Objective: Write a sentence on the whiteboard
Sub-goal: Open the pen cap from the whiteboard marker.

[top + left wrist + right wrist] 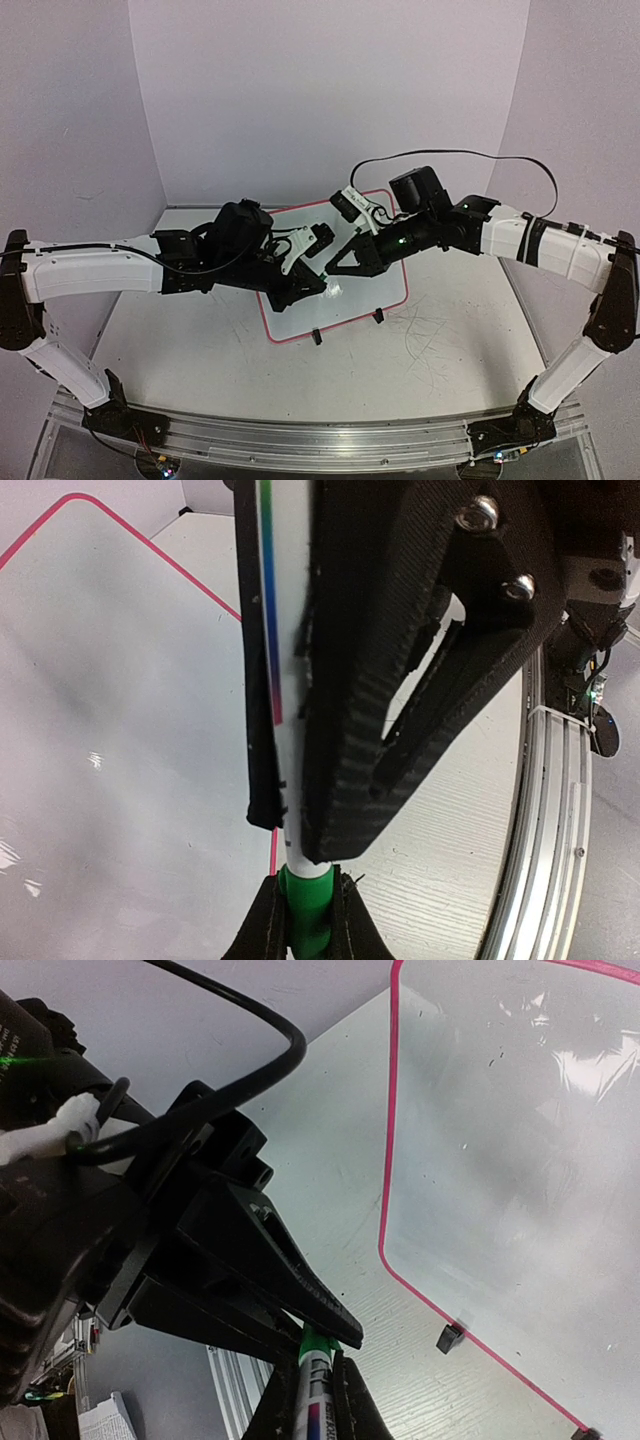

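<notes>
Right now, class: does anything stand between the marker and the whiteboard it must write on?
Apparently its own green cap, pinched by the left pincer while the right pincer clamps the marker. Nothing else visible lies on the whiteboard.

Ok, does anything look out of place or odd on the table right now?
The whiteboard lies skewed, turned at an angle to the edges of the tabletop. Faint grey scribbles mark the bare tabletop to the right of it, off the board. The board itself looks unwritten.
</notes>
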